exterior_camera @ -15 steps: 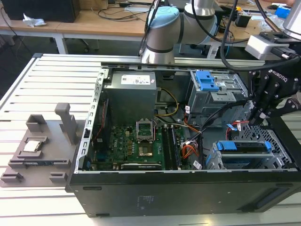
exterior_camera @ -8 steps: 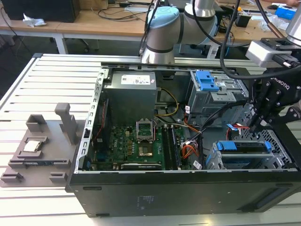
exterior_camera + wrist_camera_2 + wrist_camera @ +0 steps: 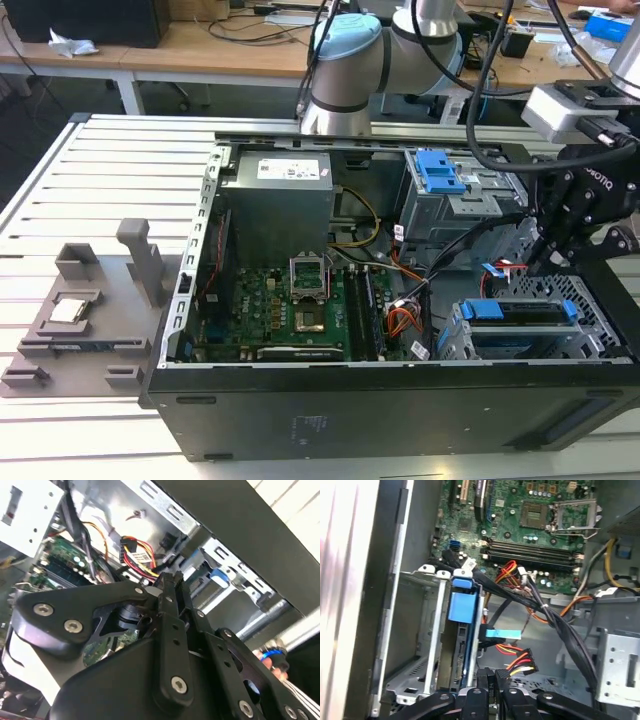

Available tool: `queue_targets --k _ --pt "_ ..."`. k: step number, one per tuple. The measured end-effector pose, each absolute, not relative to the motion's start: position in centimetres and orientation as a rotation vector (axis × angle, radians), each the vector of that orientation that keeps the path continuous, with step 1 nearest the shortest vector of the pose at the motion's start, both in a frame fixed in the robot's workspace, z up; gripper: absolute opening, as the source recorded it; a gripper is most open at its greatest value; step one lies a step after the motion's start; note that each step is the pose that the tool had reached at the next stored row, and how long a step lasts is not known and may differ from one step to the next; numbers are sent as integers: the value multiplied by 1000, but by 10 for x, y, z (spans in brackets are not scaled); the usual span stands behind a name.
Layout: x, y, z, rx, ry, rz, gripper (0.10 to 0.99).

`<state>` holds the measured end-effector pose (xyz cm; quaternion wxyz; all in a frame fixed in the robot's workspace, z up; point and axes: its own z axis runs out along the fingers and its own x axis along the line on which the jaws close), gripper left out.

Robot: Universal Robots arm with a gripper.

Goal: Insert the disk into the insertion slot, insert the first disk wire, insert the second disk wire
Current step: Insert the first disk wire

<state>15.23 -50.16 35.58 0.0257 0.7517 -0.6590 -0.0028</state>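
One blue-framed silver hard drive (image 3: 463, 606) sits inside the perforated grey metal cage (image 3: 411, 630); the black claw (image 3: 492, 678), pressed together, meets the red-yellow-black wire bundle (image 3: 518, 663), likely for plugging.

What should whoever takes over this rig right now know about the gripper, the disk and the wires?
Gripper: shut, about level with the case's open top, close to the disk's end. It most likely pinches something; what, I cannot tell.
Disk: sits in the insertion slot, with its blue carrier at the mouth.
Done: disk insertion, by the look of it.
Left: both wires. The red-yellow-black wire bundle lies loose beside the gripper, and a wire with a light-blue tag hangs near the disk. Neither looks plugged in.
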Motion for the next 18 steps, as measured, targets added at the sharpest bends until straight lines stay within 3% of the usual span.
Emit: queue_targets --k 18 --pt "149 -526 350 2331 -2043 -21 180"
